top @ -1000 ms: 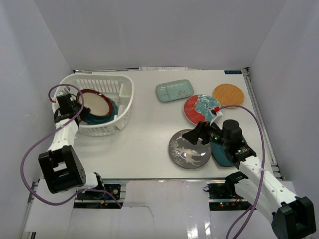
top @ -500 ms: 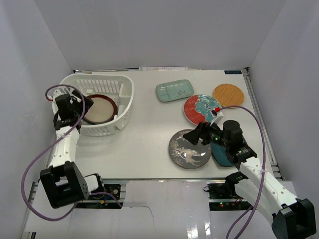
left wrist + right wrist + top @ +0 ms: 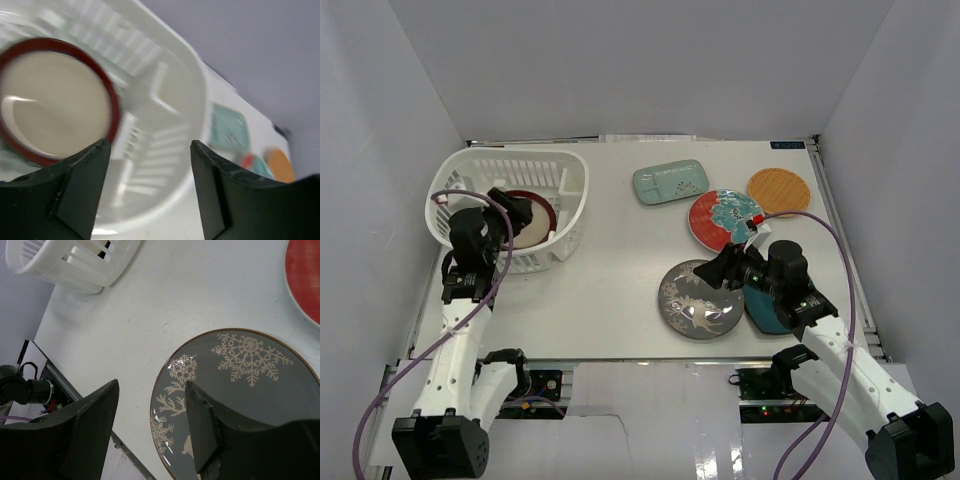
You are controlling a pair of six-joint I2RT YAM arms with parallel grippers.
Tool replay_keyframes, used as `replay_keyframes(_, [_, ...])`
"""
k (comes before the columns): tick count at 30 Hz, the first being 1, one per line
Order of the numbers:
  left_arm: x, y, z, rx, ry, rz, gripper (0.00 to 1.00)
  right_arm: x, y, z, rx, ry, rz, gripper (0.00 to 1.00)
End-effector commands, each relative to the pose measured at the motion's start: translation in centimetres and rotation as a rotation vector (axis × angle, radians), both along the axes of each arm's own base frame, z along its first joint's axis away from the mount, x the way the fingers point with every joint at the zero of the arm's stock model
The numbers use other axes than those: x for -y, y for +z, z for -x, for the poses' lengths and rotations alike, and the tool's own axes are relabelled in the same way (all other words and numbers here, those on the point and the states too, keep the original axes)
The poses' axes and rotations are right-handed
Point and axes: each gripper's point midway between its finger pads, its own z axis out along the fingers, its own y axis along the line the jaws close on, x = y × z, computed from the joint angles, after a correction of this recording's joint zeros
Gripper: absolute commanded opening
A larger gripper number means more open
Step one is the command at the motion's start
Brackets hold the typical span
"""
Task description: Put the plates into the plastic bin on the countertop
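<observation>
White slotted oval plastic bin (image 3: pixel 571 203) around glossy red-rimmed cream plate (image 3: pixel 55 102).

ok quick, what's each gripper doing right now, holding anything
Left gripper: open, empty, over the plastic bin.
Right gripper: open, empty, above the grey patterned plate.

The white counter (image 3: pixel 620 250) carries a white slotted basket (image 3: pixel 575 175) at the upper left of the top view. A pale-green rectangular plate (image 3: pixel 670 182) lies at upper centre, with an orange round plate (image 3: pixel 778 190) to its right. Just below and between them sits a red-and-teal floral plate (image 3: pixel 720 217). A grey snowflake plate (image 3: pixel 695 302) lies at lower centre, and a dark-teal plate (image 3: pixel 762 308) lies at its right edge, partly hidden.
</observation>
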Motion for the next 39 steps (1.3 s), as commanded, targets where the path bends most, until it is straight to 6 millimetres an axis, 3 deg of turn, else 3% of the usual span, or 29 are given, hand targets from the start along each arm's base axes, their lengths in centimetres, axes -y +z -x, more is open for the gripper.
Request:
replay_keyframes(1, [9.6, 4.6, 2.2, 0.109, -0.435, 0.042, 0.74, 0.1, 3.3, -0.9, 0.096, -0.022, -0.014, 0.59])
replay_keyframes(2, [12.9, 4.7, 3.5, 0.106, -0.561, 0.067, 0.65, 0.4, 3.8, -1.1, 0.113, -0.040, -0.016, 0.51])
replay_keyframes(3, [15.3, 4.8, 4.9, 0.097, -0.680, 0.094, 0.61, 0.5, 4.1, -1.2, 0.124, -0.050, -0.018, 0.31])
replay_keyframes(4, [18.1, 4.3, 6.5, 0.070, -0.790, 0.119, 0.57, 0.7, 3.8, -1.0, 0.103, -0.057, -0.005, 0.22])
replay_keyframes(5, [19.5, 3.9, 7.5, 0.049, -0.844, 0.135, 0.49, 1.0, 4.1, -1.1, 0.111, -0.075, -0.002, 0.17])
replay_keyframes(6, [20.9, 3.3, 8.5, 0.028, -0.898, 0.147, 0.47, 1.1, 4.6, -1.1, 0.124, -0.083, -0.008, 0.13])
replay_keyframes(10, [28.1, -1.5, 13.2, -0.153, -1.118, 0.151, 0.49, 1.9, 6.2, -1.2, 0.164, -0.135, -0.015, 0.14])
replay_keyframes(13, [30.6, -5.7, 13.3, -0.248, -1.121, 0.126, 0.56, 2.3, 7.7, -1.3, 0.199, -0.156, -0.024, 0.37])
replay_keyframes(14, [31.2, -6.5, 13.1, -0.262, -1.126, 0.152, 0.59, 2.5, 8.3, -1.4, 0.210, -0.166, -0.017, 0.46])
replay_keyframes(15, [31.6, -7.4, 13.0, -0.293, -1.124, 0.157, 0.64, 2.6, 8.5, -1.3, 0.215, -0.165, -0.016, 0.49])
replay_keyframes(16, [32.0, -9.6, 12.6, -0.358, -1.111, 0.144, 0.67, 2.7, 8.7, -1.3, 0.217, -0.169, -0.013, 0.51])
replay_keyframes(18, [33.0, -10.5, 11.9, -0.364, -1.125, 0.136, 0.76, 2.8, 8.9, -1.2, 0.222, -0.169, -0.004, 0.52])
replay_keyframes(23, [35.5, -14.8, 11.8, -0.470, -1.211, 0.155, 0.81, 2.9, 8.2, -1.0, 0.216, -0.161, 0.011, 0.52])
replay_keyframes(26, [36.2, -16.1, 11.4, -0.497, -1.223, 0.154, 0.80, 2.7, 7.7, -0.9, 0.203, -0.150, 0.014, 0.51])
replay_keyframes(34, [36.9, -21.6, 11.0, -0.603, -1.219, 0.141, 0.59, 2.6, 6.1, -0.9, 0.166, -0.146, 0.028, 0.51])
replay_keyframes(38, [36.6, -23.3, 11.1, -0.628, -1.211, 0.140, 0.43, 2.7, 5.3, -0.9, 0.152, -0.150, 0.035, 0.51])
replay_keyframes(39, [36.5, -23.5, 11.2, -0.633, -1.206, 0.139, 0.32, 2.7, 5.3, -0.9, 0.150, -0.149, 0.036, 0.51])
